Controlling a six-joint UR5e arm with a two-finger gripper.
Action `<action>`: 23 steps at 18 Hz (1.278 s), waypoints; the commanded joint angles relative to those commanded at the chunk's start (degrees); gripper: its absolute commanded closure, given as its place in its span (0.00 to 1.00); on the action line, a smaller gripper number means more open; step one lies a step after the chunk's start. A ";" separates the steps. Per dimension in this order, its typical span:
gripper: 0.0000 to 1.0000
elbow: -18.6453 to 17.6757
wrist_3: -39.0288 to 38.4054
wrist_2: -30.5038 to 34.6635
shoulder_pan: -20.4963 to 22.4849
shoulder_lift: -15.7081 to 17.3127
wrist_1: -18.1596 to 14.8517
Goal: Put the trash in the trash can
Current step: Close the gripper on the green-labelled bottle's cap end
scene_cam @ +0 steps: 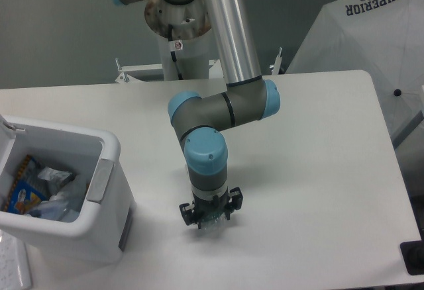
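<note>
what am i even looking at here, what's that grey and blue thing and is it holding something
The grey and blue thing is a robot arm, built from tubes and joints, seen by a single fixed camera looking down at a white table. At its lower end is the gripper, a two-finger clamp that points straight down at the table. Something small and clear seems to sit between its fingers, but I cannot tell what it is or whether it is gripped. At the left stands a white trash can with its lid open. Inside lie a blue-and-yellow packet and some clear plastic. Nothing else rests on the table.
</note>
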 joint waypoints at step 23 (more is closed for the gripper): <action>0.29 0.26 0.26 0.00 0.00 0.53 0.09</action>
